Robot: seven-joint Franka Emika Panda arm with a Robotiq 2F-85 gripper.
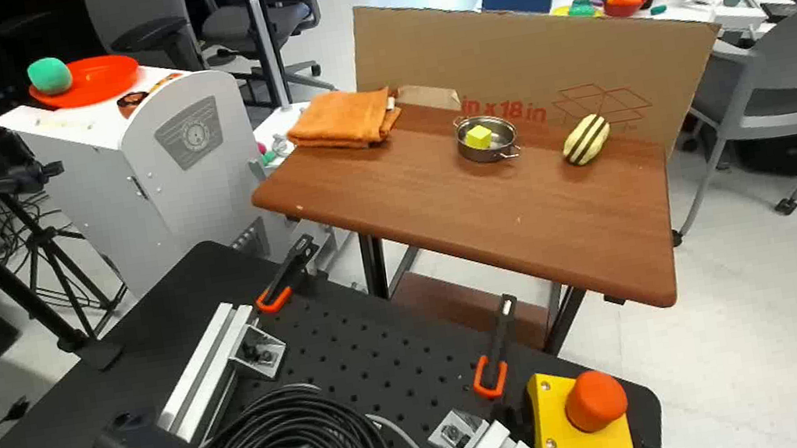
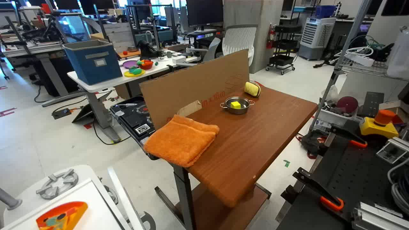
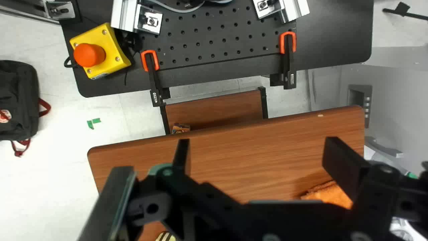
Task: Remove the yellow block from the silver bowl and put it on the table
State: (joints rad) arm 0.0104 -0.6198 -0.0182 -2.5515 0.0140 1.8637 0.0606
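Hand (image 3: 257, 155): At the bottom of the wrist view, its dark fingers (image 3: 342, 164) are spread wide apart, with the desk (image 3: 250, 144) showing between them.
Block (image 1: 478, 138): Small and bright yellow, it sits inside the silver bowl (image 1: 483, 156) in both exterior views, well apart from the hand.
Bowl: Shallow, with two handles, it stands upright on the desk, clear of the hand, between the orange cloth (image 3: 329, 194) and the striped object (image 3: 165, 237).
Cloth: Folded on the desk, it shows in the wrist view from behind one of the hand's fingers, partly covered.
Striped object: Pale yellow with dark bands, it rests on the desk; the wrist view catches a sliver of it beside the hand's frame, at the lower edge.
Desk: Reddish-brown, it spreads behind the hand in the wrist view; a cardboard sheet (image 1: 531, 54) stands along its edge in both exterior views.
Platform (image 3: 217, 36): Black and perforated, it lies past the fingertips, at the top of the wrist view, with two clamps (image 3: 154, 80) on the edge nearest the hand.
Button box (image 3: 112, 50): Yellow with an orange knob (image 3: 88, 55), it sits on the platform, past the fingertips toward the upper left of the wrist view.
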